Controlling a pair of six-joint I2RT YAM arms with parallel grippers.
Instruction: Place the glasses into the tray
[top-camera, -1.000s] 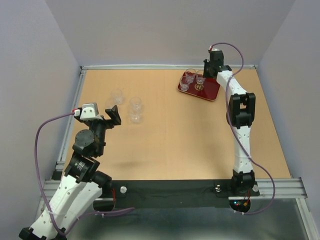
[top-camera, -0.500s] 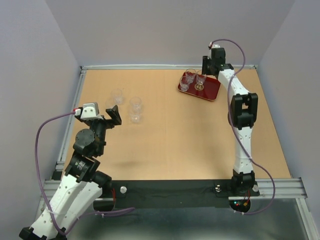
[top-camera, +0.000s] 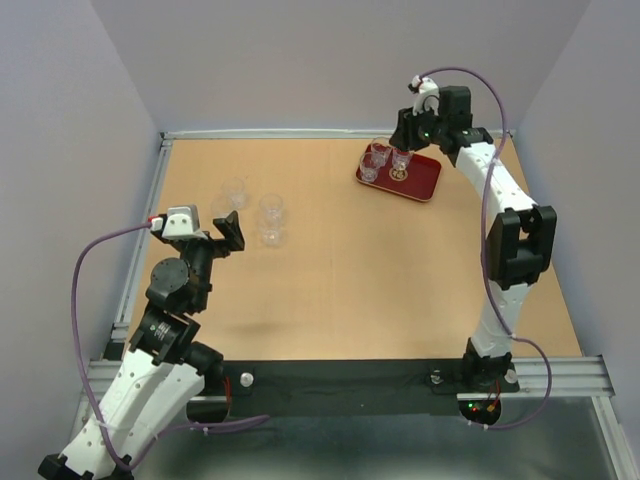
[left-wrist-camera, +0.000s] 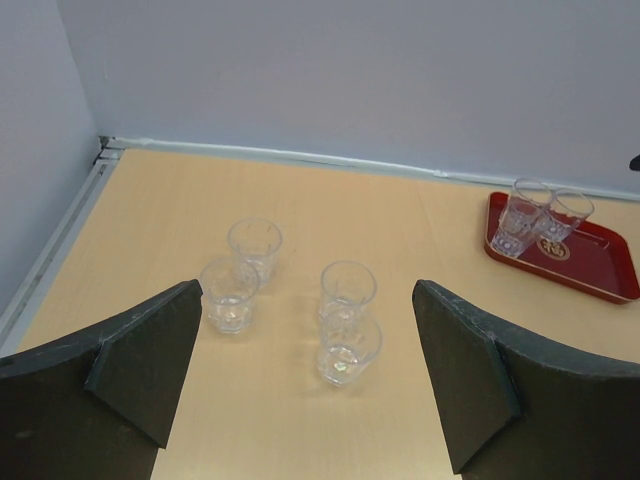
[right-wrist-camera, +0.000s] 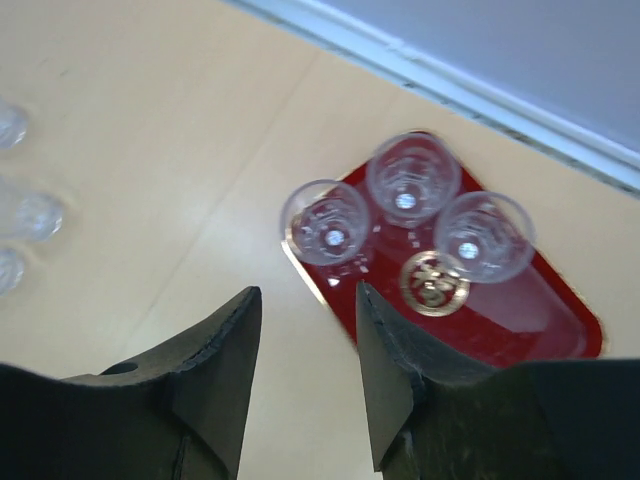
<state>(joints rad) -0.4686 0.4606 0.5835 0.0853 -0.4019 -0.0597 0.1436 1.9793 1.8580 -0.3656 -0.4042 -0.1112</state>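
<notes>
The dark red tray (top-camera: 420, 181) lies at the far right of the table with three clear glasses (top-camera: 380, 149) standing on its left half. Several more glasses (top-camera: 270, 208) stand in a loose group on the far left of the table. My right gripper (top-camera: 405, 132) hangs above the tray, open and empty; in the right wrist view its fingers (right-wrist-camera: 305, 300) frame the tray's near edge (right-wrist-camera: 510, 320) and the three glasses (right-wrist-camera: 327, 222). My left gripper (top-camera: 229, 226) is open and empty, just short of the left group (left-wrist-camera: 348, 348).
A raised metal rail (top-camera: 150, 220) runs along the table's left and far edges, with grey walls close behind. The left gripper's wide-set fingers (left-wrist-camera: 150, 360) sit well above the table. The tray's right half (left-wrist-camera: 600, 265) is bare.
My right gripper has risen from the glasses on the tray and drawn back, and the arm's elbow has swung right. The left arm and all glasses have stayed put.
</notes>
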